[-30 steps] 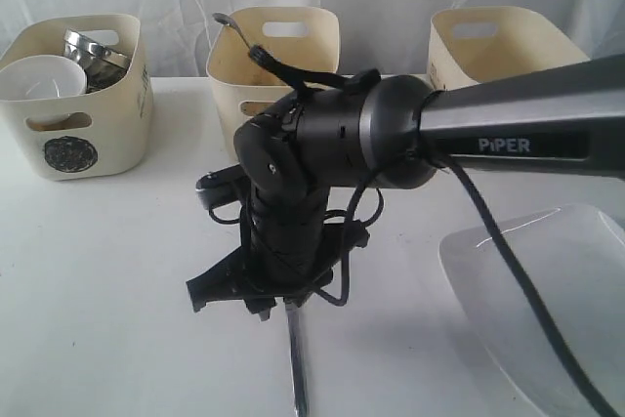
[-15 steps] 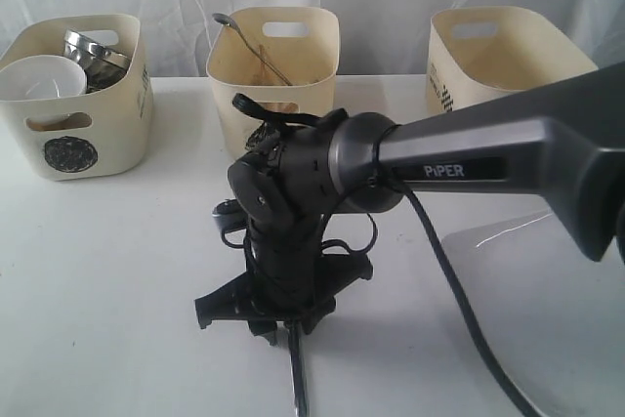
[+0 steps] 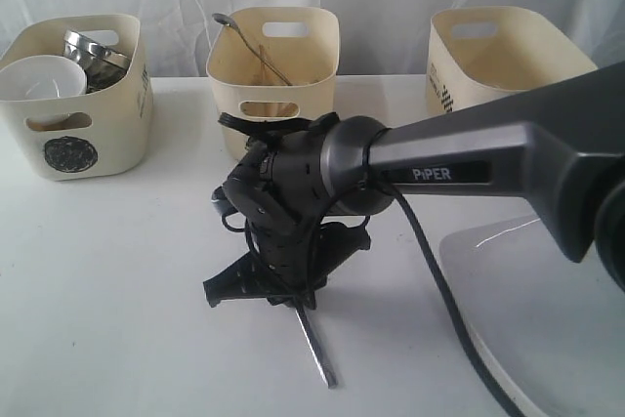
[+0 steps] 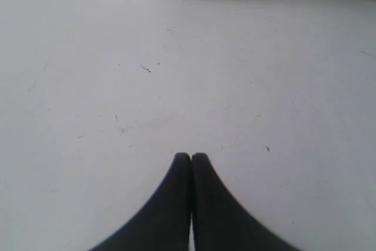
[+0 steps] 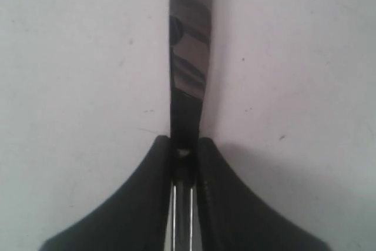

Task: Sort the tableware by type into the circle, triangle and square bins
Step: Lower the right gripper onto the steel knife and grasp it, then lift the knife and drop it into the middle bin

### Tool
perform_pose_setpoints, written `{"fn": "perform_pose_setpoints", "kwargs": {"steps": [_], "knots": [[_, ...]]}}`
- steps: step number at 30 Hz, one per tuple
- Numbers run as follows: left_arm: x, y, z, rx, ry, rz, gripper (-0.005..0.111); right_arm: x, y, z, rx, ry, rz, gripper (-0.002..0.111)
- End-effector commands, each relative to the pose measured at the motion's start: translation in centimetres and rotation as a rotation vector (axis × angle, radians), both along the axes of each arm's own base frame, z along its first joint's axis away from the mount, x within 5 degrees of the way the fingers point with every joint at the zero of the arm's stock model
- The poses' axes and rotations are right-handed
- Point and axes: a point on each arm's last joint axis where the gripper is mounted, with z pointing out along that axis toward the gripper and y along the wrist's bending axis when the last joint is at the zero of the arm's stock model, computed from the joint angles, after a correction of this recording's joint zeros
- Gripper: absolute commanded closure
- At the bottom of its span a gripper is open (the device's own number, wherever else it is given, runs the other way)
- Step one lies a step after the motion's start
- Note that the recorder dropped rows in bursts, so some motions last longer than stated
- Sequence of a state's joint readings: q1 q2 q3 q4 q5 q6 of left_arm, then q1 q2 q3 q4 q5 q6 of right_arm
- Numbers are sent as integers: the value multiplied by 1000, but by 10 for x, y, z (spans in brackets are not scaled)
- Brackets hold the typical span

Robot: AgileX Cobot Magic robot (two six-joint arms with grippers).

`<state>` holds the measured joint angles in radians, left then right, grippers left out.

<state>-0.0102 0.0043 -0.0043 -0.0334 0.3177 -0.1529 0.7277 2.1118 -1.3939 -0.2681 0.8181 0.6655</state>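
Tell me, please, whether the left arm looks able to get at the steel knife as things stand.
Probably not: the right arm has its jaws shut on the knife and its wrist hangs over it, leaving only one end exposed. The left jaws are shut above bare table.

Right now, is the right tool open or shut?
Shut on the knife: in the right wrist view the right tool pinches the steel from both sides, with no gap showing.

Bright, even, diffuse light washes the white bench (image 3: 98, 271) nearly featureless. A soft grey shadow lies just under the right hand (image 3: 293, 298). The knife (image 5: 189, 45) in that hand mirrors dark streaks; the hand's black fingers (image 5: 129, 204) look soft-edged.
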Motion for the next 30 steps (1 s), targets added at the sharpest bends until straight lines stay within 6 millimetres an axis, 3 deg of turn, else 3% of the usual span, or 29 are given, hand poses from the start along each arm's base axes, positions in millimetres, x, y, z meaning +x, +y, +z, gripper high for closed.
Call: {"fn": "perform_pose_setpoints", "kwargs": {"steps": [1, 6, 10, 19, 26, 30], "knots": [[-1, -1, -4, -8, 32, -7, 107, -5, -7, -32, -82, 73, -1, 96], [-1, -1, -4, -8, 32, -7, 107, -4, -6, -32, -78, 69, 17, 108], [-1, -1, -4, -8, 32, -7, 107, -3, -5, -25, -78, 57, 92, 108], [-1, -1, -4, -8, 32, -7, 107, 6, -1, 45, 0, -95, 219, 108], [-1, -1, -4, -8, 32, -7, 107, 11, -8, 52, 13, -116, 230, 108], [-1, -1, -4, -8, 32, -7, 107, 13, -5, 75, 77, -129, 298, 108]]}}
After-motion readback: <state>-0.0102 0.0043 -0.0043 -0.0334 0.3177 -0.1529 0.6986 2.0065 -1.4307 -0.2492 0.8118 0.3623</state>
